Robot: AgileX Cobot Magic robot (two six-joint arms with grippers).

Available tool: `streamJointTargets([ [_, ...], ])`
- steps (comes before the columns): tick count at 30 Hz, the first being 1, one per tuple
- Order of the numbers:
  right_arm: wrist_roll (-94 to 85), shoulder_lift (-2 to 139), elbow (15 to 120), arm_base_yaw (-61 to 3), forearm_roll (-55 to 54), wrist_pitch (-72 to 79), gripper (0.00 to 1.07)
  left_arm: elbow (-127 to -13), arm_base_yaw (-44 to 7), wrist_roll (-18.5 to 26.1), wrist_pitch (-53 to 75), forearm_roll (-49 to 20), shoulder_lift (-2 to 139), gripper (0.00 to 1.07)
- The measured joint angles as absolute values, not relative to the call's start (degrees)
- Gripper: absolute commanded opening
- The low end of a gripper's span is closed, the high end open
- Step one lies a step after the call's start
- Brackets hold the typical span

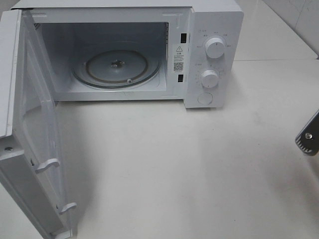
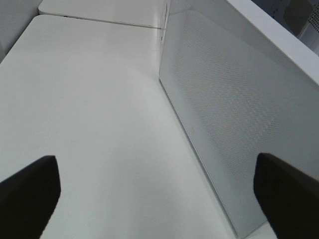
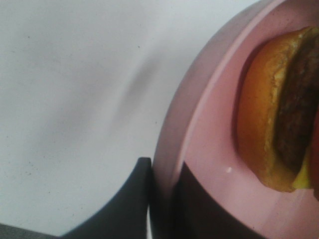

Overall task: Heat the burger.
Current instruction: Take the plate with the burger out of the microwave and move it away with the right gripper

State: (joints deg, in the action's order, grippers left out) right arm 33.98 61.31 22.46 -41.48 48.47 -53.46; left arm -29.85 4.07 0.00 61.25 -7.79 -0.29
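Looking from high, the microwave stands door-open on the table. My left gripper is spread wide beside the door. My right gripper pinches the pink plate carrying the burger.

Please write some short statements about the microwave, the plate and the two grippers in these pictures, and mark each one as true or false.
1. The door of the white microwave oven stands open. True.
2. A plate already lies on the round glass turntable. False: the turntable is bare.
3. The right gripper has its jaws shut on the rim of the round pink plate. True.
4. The tall golden-brown bun burger sits on the white table. False: it sits on the pink plate.
5. The left gripper holds the microwave door. False: its jaws are wide open and hold nothing.
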Motion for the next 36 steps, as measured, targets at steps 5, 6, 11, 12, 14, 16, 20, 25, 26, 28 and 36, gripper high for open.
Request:
streamJointTargets([
  [5, 38.56, 66.12, 22.69, -41.48, 46.12, -54.83, 0.00, -29.85, 4.07, 0.00, 61.25, -7.79, -0.29, 0.98],
  [6, 38.56, 66.12, 22.69, -41.48, 46.12, -54.83, 0.00, -29.85, 4.07, 0.00, 61.25, -7.79, -0.29, 0.98],
  [11, 43.66, 72.88, 26.07, -41.48, 45.66, -54.55, 0.00, -29.85, 4.07, 0.00, 61.25, -7.79, -0.29, 0.98],
  [12, 44.81, 74.08, 26.59, -41.48, 45.95, -54.43, 0.00, -29.85, 4.07, 0.00, 61.25, -7.79, -0.29, 0.98],
  [14, 47.90, 76.15, 27.44, -41.48, 46.29, -54.09, 0.00, -29.85, 4.07, 0.00, 61.25, -7.79, -0.29, 0.98],
  [16, 51.05, 78.55, 27.90, -41.48, 46.41, -53.57, 0.00, -29.85, 4.07, 0.00, 61.25, -7.79, -0.29, 0.98],
  [20, 55.69, 81.70, 28.30, -41.48, 46.41, -52.94, 0.00, -29.85, 4.07, 0.00, 61.25, -7.79, -0.29, 0.98],
  [25, 60.10, 85.66, 28.36, -40.05, 46.58, -49.96, 0.00, -29.85, 4.07, 0.00, 61.25, -7.79, -0.29, 0.98],
  [26, 60.62, 87.20, 28.36, -38.90, 46.81, -48.19, 0.00, -29.85, 4.07, 0.00, 61.25, -7.79, -0.29, 0.98],
  [28, 61.42, 88.69, 28.36, -37.82, 47.78, -47.10, 0.00, -29.85, 4.07, 0.00, 61.25, -7.79, -0.29, 0.98],
  [36, 66.58, 95.11, 28.42, -33.92, 52.83, -44.29, 0.02, -29.85, 4.07, 0.00, 61.25, -7.79, -0.29, 0.98],
])
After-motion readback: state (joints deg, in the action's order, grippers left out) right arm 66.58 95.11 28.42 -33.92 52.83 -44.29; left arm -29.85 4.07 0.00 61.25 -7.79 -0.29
